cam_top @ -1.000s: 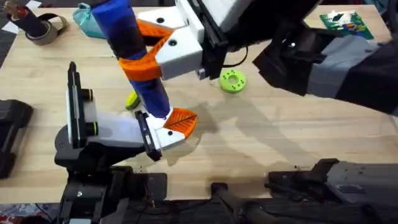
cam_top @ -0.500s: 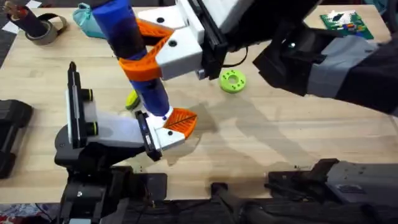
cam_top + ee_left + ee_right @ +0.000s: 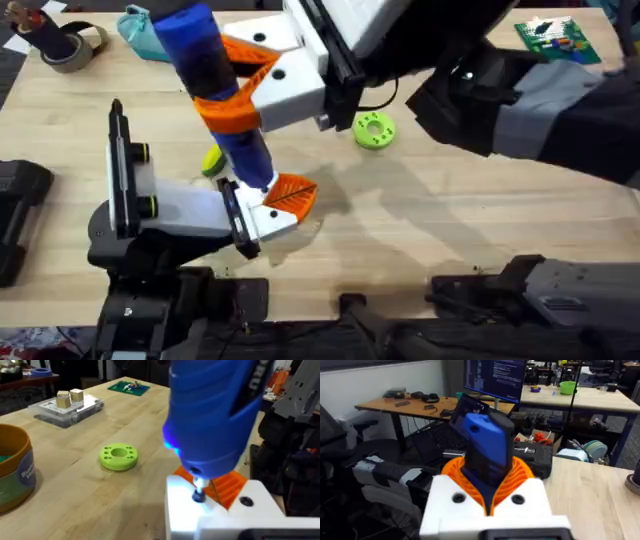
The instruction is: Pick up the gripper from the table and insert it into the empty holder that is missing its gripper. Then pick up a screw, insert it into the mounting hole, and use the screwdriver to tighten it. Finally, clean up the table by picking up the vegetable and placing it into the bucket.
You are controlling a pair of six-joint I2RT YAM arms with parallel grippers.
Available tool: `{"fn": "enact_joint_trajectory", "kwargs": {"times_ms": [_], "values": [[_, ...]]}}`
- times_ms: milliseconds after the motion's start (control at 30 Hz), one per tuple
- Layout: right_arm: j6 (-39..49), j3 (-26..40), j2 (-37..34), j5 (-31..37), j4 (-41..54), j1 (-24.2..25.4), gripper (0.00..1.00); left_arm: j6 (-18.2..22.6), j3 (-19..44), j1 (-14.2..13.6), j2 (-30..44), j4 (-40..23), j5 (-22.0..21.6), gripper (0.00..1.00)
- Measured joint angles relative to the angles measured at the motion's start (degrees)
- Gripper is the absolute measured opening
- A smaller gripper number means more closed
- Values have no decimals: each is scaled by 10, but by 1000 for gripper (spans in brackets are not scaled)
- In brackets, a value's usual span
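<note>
Overhead first: the right gripper [image 3: 240,85] reaches across the middle of the table [image 3: 450,220], its orange fingers [image 3: 225,110] clamped around the blue screwdriver [image 3: 215,90]. The screwdriver stands nearly upright, leaning slightly, with its lower end down at the front of the holder [image 3: 160,215]. There the small orange-and-white gripper [image 3: 285,200] sits at the end of the holder's white body. A bit of the yellow-green vegetable [image 3: 211,160] peeks out just behind the screwdriver. A green disc [image 3: 374,129] lies near the middle of the table, and a roll of tape [image 3: 70,45] sits at the far left corner.

Left wrist view: the screwdriver [image 3: 215,415] looms close, its metal tip [image 3: 198,494] pressed onto a white plastic block [image 3: 220,515], with an orange ribbed pad [image 3: 227,485] just behind. The green disc [image 3: 119,456] lies beyond, and the bucket [image 3: 15,472] stands at the edge. Whether the left gripper is open or closed cannot be told.

Right wrist view: the orange fingers [image 3: 520,477] of the right gripper [image 3: 490,485] squeeze the screwdriver [image 3: 487,450] between them.
</note>
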State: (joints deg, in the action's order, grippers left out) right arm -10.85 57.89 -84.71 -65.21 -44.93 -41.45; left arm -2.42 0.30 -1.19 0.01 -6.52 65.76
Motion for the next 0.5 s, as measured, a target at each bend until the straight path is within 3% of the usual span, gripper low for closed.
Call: {"fn": "enact_joint_trajectory", "kwargs": {"times_ms": [500], "values": [[2,-5,0,5,0,0,23,0,0,0,0,0,0,4]]}}
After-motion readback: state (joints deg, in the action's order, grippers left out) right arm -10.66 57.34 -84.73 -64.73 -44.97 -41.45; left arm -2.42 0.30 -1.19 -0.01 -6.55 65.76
